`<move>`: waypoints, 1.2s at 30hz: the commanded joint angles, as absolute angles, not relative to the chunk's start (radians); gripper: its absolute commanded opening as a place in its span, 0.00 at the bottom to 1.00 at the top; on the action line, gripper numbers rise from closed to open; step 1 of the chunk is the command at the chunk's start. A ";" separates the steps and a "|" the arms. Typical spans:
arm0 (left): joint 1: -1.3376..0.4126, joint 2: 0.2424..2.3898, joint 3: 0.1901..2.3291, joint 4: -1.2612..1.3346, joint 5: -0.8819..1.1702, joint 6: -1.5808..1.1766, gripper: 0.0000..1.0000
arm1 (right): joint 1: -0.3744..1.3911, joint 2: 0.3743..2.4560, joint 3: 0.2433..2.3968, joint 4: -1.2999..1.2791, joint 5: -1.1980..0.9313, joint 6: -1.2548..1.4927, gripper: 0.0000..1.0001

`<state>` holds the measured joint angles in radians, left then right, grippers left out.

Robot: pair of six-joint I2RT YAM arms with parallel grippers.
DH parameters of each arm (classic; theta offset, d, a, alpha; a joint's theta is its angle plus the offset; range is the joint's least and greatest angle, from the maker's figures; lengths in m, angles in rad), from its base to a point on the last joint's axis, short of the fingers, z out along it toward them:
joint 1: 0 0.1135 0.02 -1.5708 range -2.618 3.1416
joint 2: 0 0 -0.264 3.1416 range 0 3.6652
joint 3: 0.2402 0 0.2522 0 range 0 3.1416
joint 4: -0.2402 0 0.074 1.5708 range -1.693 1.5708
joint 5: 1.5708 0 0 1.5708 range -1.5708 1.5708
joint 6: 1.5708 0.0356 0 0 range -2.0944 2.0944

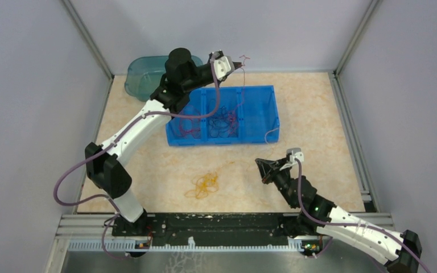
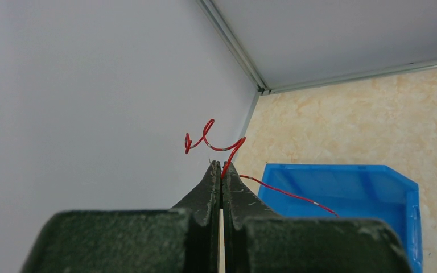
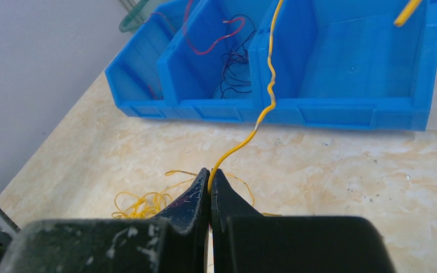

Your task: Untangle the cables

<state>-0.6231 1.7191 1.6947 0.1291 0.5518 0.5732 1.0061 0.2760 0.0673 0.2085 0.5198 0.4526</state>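
My left gripper [image 1: 240,66] is raised over the back edge of the blue bin [image 1: 256,94] and is shut on a thin red cable [image 2: 210,137]. The cable curls above the fingertips and trails down toward the bin [image 2: 347,187]. My right gripper [image 3: 210,172] is shut on a yellow cable [image 3: 262,114] that rises toward the bin [image 3: 341,108]. It hovers low over the table, right of a yellow-orange clump [image 1: 205,185], which also shows in the right wrist view [image 3: 139,205]. Red cables [image 1: 189,126] and dark cables [image 1: 223,120] lie in the bin's left and middle compartments.
The bin has three compartments; the right one holds no clump. A teal translucent container [image 1: 142,74] stands at the back left behind the left arm. Grey walls close the back and sides. A metal rail runs along the near edge by the arm bases.
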 commanded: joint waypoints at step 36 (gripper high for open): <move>-0.292 1.570 1.190 0.043 0.340 0.797 0.00 | 1.011 0.321 0.113 0.255 0.545 0.439 0.00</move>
<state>-0.3023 1.5326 1.1965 0.0639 0.3344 0.7334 1.0061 0.3058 0.0673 0.1978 0.5301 0.4458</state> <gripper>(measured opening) 0.008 0.008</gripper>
